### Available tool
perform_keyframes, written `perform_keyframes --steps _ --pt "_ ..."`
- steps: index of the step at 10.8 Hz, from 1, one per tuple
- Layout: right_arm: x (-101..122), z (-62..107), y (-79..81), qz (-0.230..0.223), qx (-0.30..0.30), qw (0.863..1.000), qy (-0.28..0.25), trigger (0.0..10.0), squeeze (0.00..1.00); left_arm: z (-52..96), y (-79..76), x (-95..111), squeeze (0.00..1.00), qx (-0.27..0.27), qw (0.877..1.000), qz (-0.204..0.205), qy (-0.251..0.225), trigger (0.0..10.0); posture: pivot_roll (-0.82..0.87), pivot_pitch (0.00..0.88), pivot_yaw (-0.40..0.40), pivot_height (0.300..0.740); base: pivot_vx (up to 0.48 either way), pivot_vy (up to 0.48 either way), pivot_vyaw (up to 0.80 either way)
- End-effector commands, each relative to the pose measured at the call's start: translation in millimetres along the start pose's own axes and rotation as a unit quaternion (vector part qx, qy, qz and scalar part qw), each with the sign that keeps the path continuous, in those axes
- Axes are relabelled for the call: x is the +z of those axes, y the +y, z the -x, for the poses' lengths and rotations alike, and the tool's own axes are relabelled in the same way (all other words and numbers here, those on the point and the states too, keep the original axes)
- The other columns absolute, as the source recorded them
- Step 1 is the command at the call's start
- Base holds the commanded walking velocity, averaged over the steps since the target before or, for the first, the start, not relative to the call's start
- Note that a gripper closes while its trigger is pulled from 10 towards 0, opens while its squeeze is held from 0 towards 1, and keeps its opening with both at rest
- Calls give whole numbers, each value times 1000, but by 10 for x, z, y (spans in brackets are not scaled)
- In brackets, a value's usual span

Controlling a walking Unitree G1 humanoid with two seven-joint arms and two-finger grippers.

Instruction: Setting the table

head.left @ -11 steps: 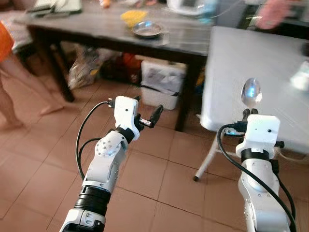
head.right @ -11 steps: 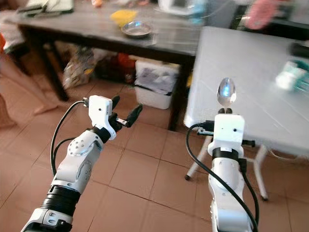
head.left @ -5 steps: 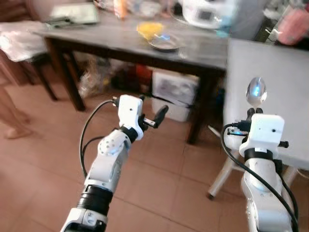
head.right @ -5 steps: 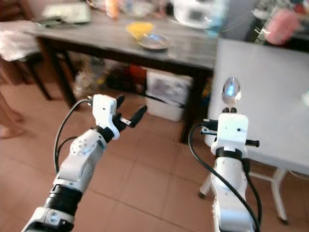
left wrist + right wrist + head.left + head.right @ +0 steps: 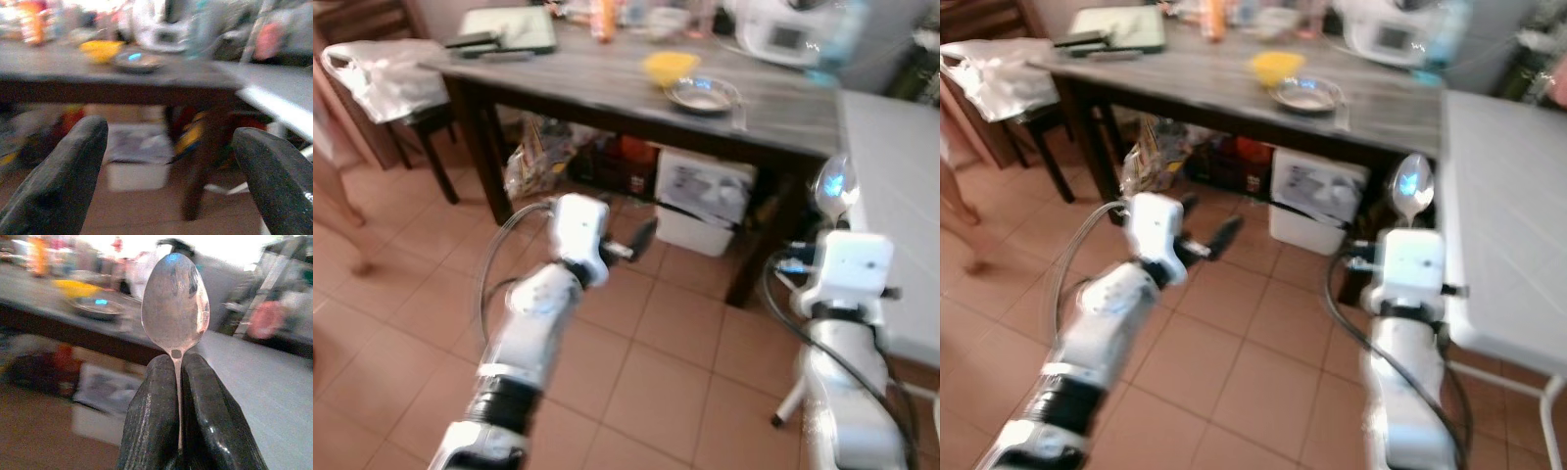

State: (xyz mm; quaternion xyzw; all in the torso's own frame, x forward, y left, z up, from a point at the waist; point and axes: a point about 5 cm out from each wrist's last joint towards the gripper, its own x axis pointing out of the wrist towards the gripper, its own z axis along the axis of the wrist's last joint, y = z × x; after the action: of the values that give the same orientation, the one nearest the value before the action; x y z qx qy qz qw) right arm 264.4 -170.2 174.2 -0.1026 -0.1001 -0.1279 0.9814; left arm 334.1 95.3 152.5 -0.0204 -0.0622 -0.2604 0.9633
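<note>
My right gripper (image 5: 178, 382) is shut on the handle of a metal spoon (image 5: 175, 303), whose bowl (image 5: 832, 183) stands upright above the wrist, in front of the white table (image 5: 901, 186). Raised over the tiled floor, my left gripper (image 5: 168, 147) is open with nothing between its fingers (image 5: 641, 233). A dark wooden table (image 5: 617, 78) stands ahead, carrying a metal plate (image 5: 703, 94) and a yellow bowl (image 5: 669, 67).
Under the dark table sit a white box (image 5: 705, 191) and bags (image 5: 533, 157). A chair with a white cloth (image 5: 386, 78) stands at the left. A white appliance (image 5: 781, 34) and a tray (image 5: 509, 27) sit on the dark table. The tiled floor (image 5: 656, 362) lies between me and the tables.
The camera has swung left and the view is blurred: the dark table now fills more of the picture and the white table sits at the right edge. Both grippers hold their poses.
</note>
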Motion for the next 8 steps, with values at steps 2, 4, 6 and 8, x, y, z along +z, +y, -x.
perform_keyframes --steps 2,4,6,8 --pt "3 -11 -88 9 -16 1000 -3 10000 0 -34 -104 3 0 -17 1000 5 -2 10000 104 117 -26 740 165 0 0" --pt "-3 -5 -98 9 -15 1000 -2 10000 0 -28 -133 6 0 -22 1000 13 -7 10000 104 119 -27 740 0 0 0" --pt "-6 0 -126 11 -20 1000 0 10000 0 -20 -187 18 0 -44 999 12 -14 10000 97 122 -27 740 0 0 -413" --pt "-8 2 -131 15 -22 1000 1 10000 0 -22 -191 16 0 -48 999 10 -12 10000 94 121 -24 740 0 0 -659"
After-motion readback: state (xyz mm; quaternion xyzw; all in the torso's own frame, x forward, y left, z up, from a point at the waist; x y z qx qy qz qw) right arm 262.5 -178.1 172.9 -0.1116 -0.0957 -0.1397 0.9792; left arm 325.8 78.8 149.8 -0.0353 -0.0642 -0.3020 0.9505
